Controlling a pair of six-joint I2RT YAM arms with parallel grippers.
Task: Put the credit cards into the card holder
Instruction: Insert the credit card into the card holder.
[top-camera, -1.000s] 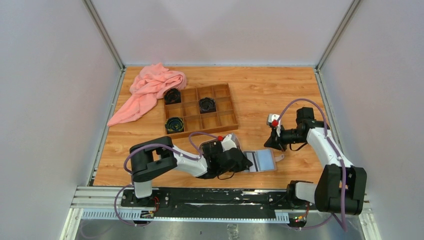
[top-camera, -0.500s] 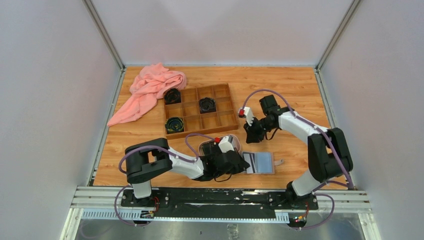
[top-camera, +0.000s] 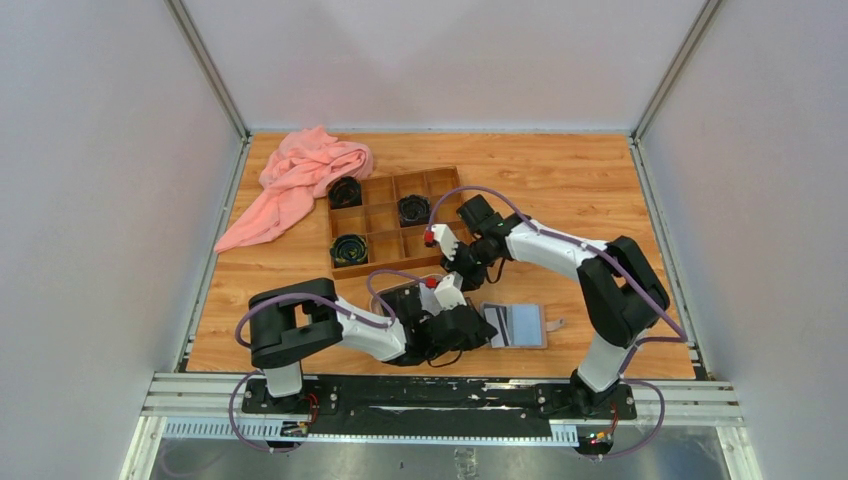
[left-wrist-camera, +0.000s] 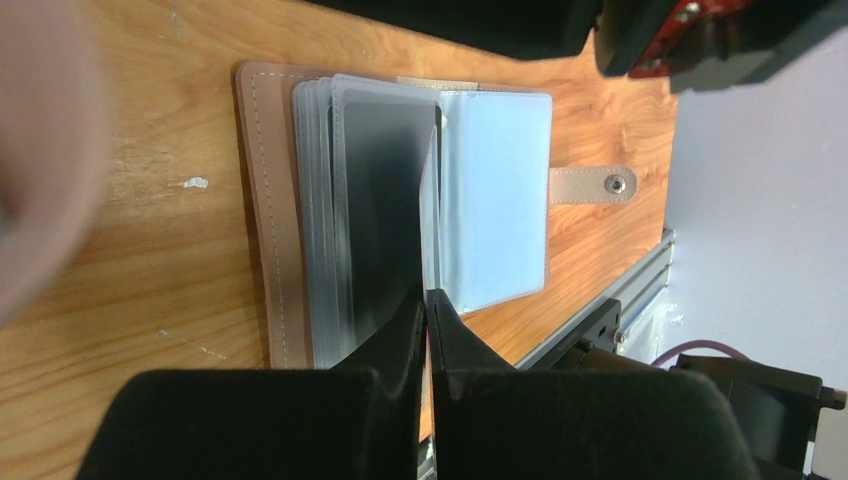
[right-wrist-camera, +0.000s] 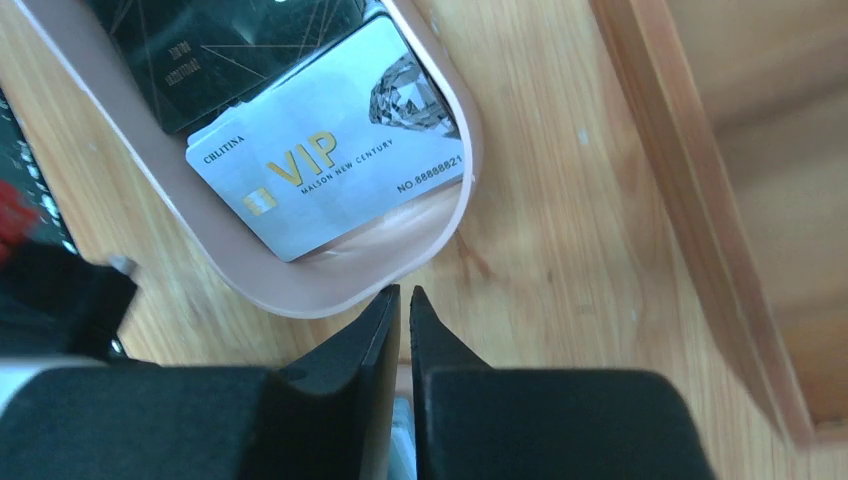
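Lying cards: a silver plastic "VIP" credit card (right-wrist-camera: 330, 175) and a glossy black credit card (right-wrist-camera: 230, 50) overlap flat in the oval pink-rimmed tray (right-wrist-camera: 300, 300). They are thin and rigid, and likely awkward to pinch off a flat floor.
Card holder: the squarish tan-pink leather-look card holder (left-wrist-camera: 262, 200) lies spread open on the wood-grain table (left-wrist-camera: 150, 250), near the tray. It has a stitched cover and pale clear plastic sleeves, and its snap strap (left-wrist-camera: 590, 184) is flung outward.
Filled sleeve: one dark card (left-wrist-camera: 385, 200) sits inside a pocket.
Left gripper (left-wrist-camera: 425, 300): the fingertips are pinched on one sleeve leaf and stand it on edge, apparently to hold a pocket mouth open.
Right gripper (right-wrist-camera: 403, 295): the fingertips are together with nothing between them, just outside the tray rim and beside the brown wooden compartment box (right-wrist-camera: 700, 250). It is probably poised to fetch a card.
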